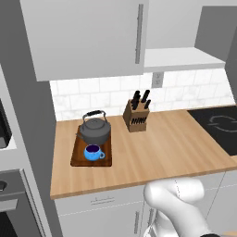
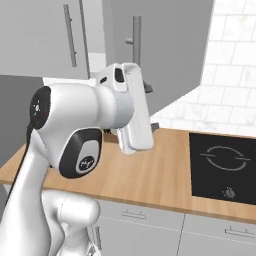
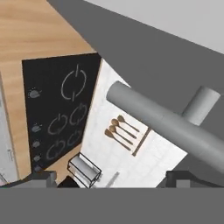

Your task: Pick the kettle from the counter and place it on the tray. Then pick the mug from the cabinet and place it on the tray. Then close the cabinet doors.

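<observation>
The silver bar handle [image 3: 166, 127] of the right door [image 3: 144, 57] lies right before the gripper [image 3: 111, 181], whose tips stand apart at the handle, holding nothing. Kettle [image 1: 95, 129] and mug [image 1: 93, 152] sit on the tray [image 1: 78, 157]; the left door [image 1: 88, 37] looks shut. Push the open door squarely, following its arc until flush with the cabinet [image 1: 185, 58]

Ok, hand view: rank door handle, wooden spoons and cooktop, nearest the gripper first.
1. Door handle, just ahead of the gripper.
2. Wooden spoons on the wall and cooktop on the counter, both far beyond: too close to call.
</observation>
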